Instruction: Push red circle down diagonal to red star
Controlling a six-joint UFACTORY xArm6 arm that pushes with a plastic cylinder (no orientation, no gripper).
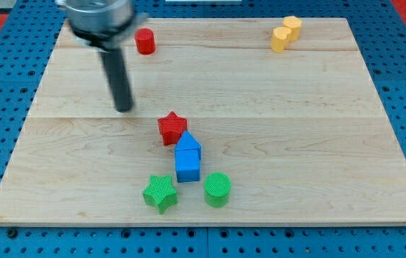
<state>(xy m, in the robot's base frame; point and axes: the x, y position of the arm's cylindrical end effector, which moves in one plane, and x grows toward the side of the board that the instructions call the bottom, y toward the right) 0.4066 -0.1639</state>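
- Pushing well calls for my tip, now set down on the surface below and to the view's left of the red circle, to be brought round above that block.
- The red circle stands near the view's top, well apart from the red star, which touches the blue block; a slow, centred shove down and slightly rightward is advised.
- No fingers are fitted, so nothing is grasped.
- No brand, label or writing can be read.

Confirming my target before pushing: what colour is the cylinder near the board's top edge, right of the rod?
Red. The circle block shows clearly in the camera view.
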